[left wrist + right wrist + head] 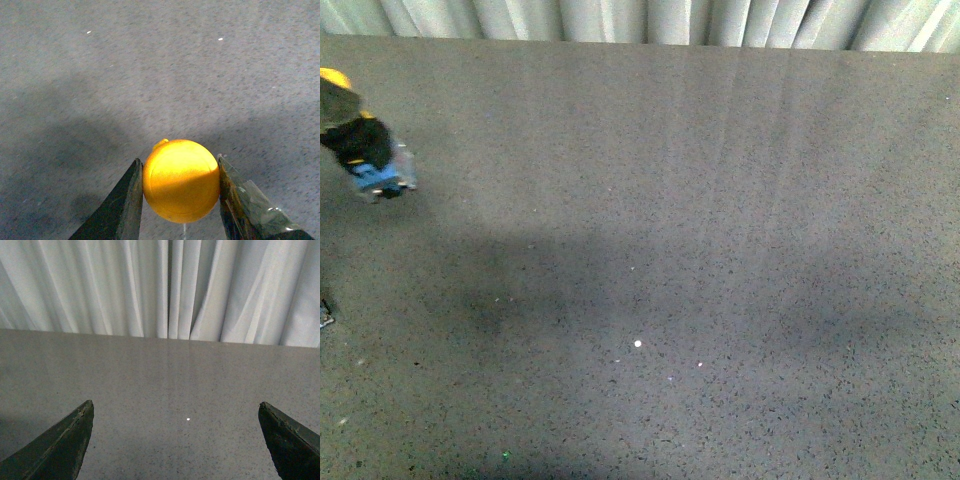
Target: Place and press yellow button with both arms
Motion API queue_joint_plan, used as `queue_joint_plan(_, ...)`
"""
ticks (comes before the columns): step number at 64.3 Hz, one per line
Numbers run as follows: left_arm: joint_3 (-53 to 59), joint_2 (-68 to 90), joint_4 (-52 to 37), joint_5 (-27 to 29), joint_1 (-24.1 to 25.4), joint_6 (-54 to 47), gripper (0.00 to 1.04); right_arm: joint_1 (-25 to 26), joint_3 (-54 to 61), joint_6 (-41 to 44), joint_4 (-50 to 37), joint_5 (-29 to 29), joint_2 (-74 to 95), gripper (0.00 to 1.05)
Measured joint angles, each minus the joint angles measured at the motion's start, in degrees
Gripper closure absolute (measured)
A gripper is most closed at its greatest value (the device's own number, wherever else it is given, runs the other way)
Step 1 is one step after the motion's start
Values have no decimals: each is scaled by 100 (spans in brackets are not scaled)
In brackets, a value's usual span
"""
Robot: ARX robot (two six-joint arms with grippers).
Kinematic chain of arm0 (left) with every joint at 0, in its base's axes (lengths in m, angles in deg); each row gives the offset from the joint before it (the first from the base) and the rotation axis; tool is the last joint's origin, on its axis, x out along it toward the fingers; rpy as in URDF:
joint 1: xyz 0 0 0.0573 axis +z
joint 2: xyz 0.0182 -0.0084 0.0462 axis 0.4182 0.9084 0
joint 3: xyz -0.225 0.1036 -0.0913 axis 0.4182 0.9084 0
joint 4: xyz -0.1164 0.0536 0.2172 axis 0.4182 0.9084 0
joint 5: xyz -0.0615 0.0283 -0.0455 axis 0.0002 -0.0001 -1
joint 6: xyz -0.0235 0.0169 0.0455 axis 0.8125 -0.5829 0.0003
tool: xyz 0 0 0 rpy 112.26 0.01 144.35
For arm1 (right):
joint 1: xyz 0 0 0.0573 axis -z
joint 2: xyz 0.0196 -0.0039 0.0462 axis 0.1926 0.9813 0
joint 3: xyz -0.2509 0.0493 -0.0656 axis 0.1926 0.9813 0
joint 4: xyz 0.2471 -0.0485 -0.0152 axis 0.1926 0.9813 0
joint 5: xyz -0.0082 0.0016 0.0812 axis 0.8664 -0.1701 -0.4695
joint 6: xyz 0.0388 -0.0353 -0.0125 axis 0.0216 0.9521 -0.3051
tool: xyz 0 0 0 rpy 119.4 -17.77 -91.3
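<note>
Placing: left gripper [179, 161] clasps the yellow button [362, 145], upper left of front view; right gripper [175, 410] wide, empty. Next: lower onto table [720, 200].

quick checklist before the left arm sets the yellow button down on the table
1. Grip: ok, left tool is shut on the yellow button, clamping its cap from both sides.
2. Landing area: ok, nothing shows on the middle of the table in the front view.
3. Button height above table: cannot tell.
4. Button upright: cannot tell, it is partly cut off at the front view's left edge.
5. Right tool: ok, open, holding nothing, facing the curtain.
</note>
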Motion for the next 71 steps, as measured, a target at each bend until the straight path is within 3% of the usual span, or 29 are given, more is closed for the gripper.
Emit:
queue_joint_plan(8,-219,654,-420,221,-686,118,71,0,0,2,0,0,0,9)
queue_joint_plan(18,-505,1484,-693,249,-1080,184,71,0,0,2,0,2,0,9)
queue_joint_plan(34,-844,2520,-1349,417,-1305,295,71,0,0,2,0,0,0,9)
queue_joint_plan(71,-997,3279,-1657,623,-1759,321,71,0,0,2,0,2,0,9)
